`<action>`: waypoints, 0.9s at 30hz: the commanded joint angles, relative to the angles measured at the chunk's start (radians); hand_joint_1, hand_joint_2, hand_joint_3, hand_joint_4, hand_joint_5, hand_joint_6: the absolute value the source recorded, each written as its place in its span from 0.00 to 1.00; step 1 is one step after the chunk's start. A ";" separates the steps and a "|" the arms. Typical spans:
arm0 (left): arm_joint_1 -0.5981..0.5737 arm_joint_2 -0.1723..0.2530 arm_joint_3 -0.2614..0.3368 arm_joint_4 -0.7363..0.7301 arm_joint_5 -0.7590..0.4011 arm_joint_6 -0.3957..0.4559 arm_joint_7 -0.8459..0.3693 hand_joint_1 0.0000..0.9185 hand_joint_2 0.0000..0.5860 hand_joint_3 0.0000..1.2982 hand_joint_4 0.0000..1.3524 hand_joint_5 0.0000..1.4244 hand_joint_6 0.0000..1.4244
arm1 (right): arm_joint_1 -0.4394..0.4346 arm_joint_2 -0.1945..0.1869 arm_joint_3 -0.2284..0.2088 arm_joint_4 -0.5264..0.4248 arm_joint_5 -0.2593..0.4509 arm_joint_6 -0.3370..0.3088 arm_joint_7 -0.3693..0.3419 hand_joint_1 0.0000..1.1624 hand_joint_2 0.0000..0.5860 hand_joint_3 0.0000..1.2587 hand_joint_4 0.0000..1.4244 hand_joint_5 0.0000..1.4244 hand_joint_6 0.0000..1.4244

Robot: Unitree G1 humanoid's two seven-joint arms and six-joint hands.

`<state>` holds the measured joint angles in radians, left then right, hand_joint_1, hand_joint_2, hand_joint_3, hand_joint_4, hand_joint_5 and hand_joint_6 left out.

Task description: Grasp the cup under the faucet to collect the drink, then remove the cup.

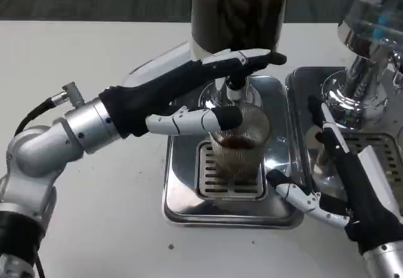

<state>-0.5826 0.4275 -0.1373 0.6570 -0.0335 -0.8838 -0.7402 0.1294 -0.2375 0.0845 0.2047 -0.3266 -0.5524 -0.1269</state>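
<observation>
cup (238,147) on drip tray (189,205) under faucet (235,84), dark drink low | left hand (189,95) open above cup, upper fingers at faucet | right hand (334,190) spread, empty | I'd hold upright, then lift clear slowly

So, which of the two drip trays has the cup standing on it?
The middle drip tray, under the dark dispenser; the ribbed cup stands on its grate. The right tray carries none.

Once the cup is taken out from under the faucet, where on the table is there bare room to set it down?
Bare white table lies in front of the drip tray, below the left hand and its forearm. Another bare strip runs behind that arm, left of the dispenser. It is crowded around the cup and to the right, where the right hand rests beside the second tray.
</observation>
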 commanded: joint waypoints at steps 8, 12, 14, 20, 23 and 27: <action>0.029 0.023 -0.010 -0.003 -0.006 -0.006 -0.031 0.00 0.25 0.12 0.07 0.08 0.00 | -0.074 0.015 0.019 0.080 0.007 -0.007 0.008 0.51 0.36 0.00 0.02 0.03 0.07; 0.032 0.029 -0.009 -0.008 -0.008 -0.005 -0.032 0.00 0.25 0.12 0.07 0.08 0.00 | -0.105 0.023 0.026 0.127 0.015 -0.018 0.010 0.51 0.36 0.00 0.02 0.03 0.07; 0.033 0.032 -0.008 -0.009 -0.009 -0.004 -0.032 0.00 0.25 0.12 0.07 0.08 0.00 | -0.122 0.030 0.030 0.158 0.018 -0.026 0.011 0.51 0.36 0.00 0.02 0.03 0.07; 0.042 0.052 -0.008 -0.015 -0.014 -0.001 -0.034 0.00 0.25 0.12 0.07 0.08 0.00 | -0.189 0.070 0.056 0.292 0.034 -0.060 0.015 0.51 0.36 0.00 0.02 0.03 0.07; 0.045 0.060 -0.007 -0.019 -0.020 0.001 -0.036 0.00 0.25 0.12 0.07 0.08 0.00 | -0.209 0.082 0.058 0.331 0.047 -0.075 0.024 0.51 0.36 0.00 0.02 0.03 0.07; 0.051 0.066 -0.006 -0.027 -0.023 0.005 -0.036 0.00 0.25 0.13 0.07 0.08 0.00 | -0.226 0.094 0.057 0.366 0.065 -0.092 0.030 0.51 0.36 0.00 0.02 0.03 0.07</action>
<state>-0.5589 0.4718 -0.1370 0.6344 -0.0683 -0.8858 -0.7504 -0.0837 -0.1542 0.1429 0.5490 -0.2806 -0.6174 -0.1042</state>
